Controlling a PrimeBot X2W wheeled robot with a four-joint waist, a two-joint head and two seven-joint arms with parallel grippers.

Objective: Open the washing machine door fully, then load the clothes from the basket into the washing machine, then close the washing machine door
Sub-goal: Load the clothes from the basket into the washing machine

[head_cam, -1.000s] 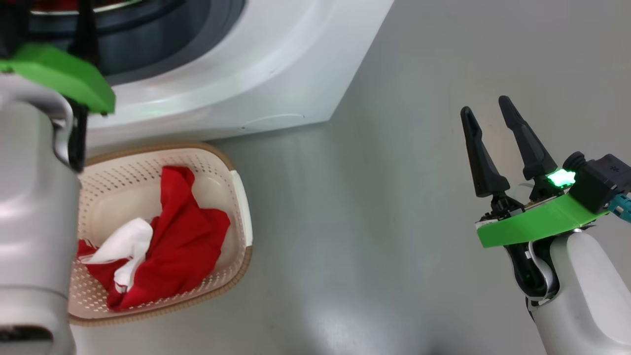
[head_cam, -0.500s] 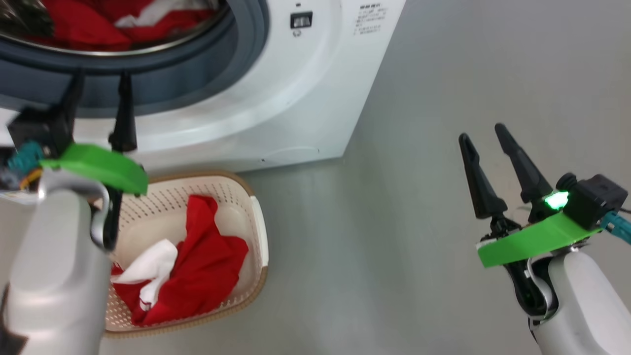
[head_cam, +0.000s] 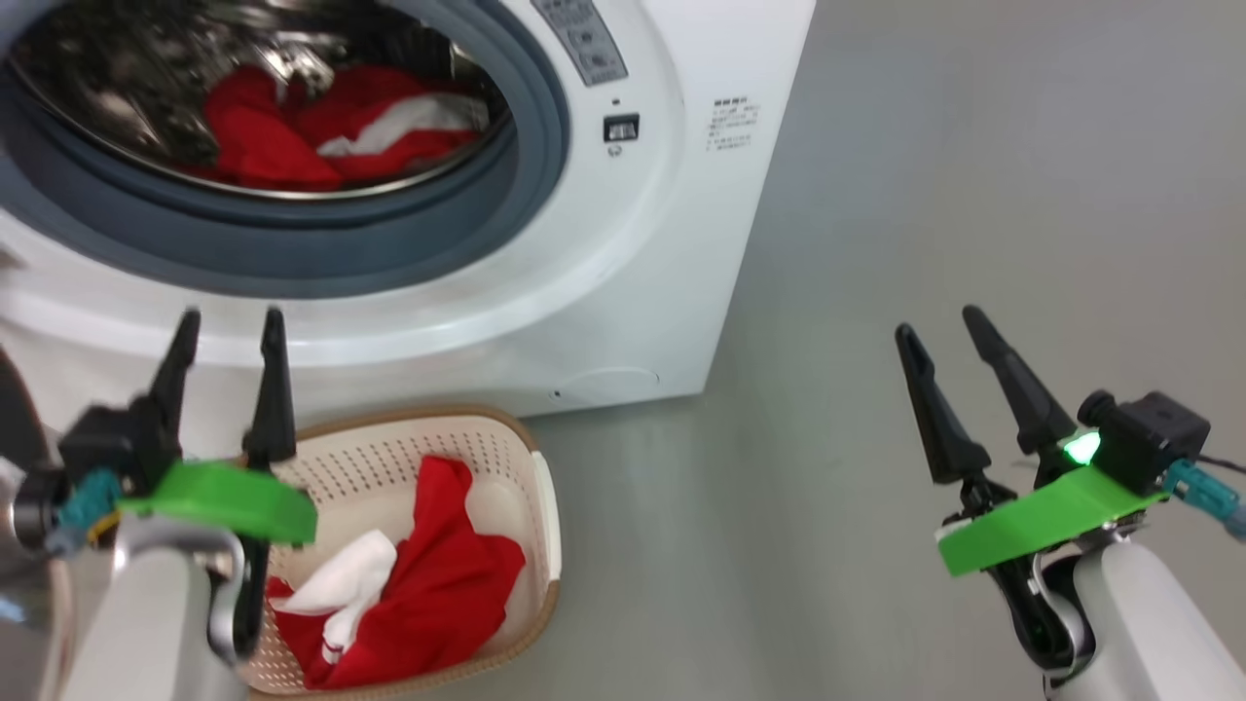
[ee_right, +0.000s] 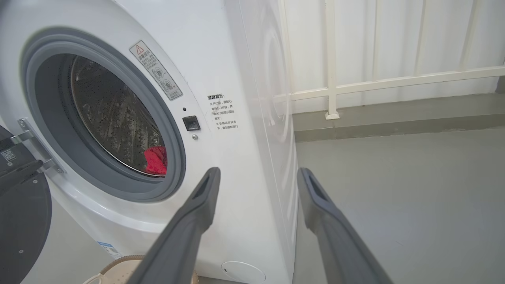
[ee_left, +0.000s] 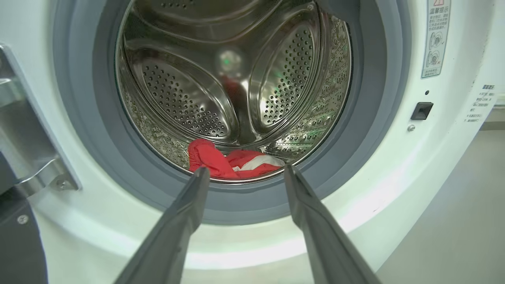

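Observation:
The white washing machine (head_cam: 623, 282) stands with its drum mouth uncovered; its door (ee_right: 21, 221) hangs swung out at the left edge of the right wrist view. Red and white clothes (head_cam: 321, 136) lie low in the steel drum (ee_left: 236, 86), also seen as clothes (ee_left: 230, 163) in the left wrist view. More red clothes (head_cam: 428, 604) lie in the cream basket (head_cam: 531, 462) on the floor below the machine. My left gripper (head_cam: 230, 326) is open and empty, in front of the machine's lower face and above the basket's back left corner. My right gripper (head_cam: 939, 326) is open and empty over bare floor to the right.
Grey floor (head_cam: 925, 175) stretches right of the machine. A white railing (ee_right: 331, 86) and a low kerb run behind it. The door's metal hinge (ee_left: 43, 173) juts out at the left of the opening.
The head camera has tilted up, bringing the drum and its clothes into view. My left gripper has drawn back from the drum mouth and now stands in front of the machine's lower face, still open.

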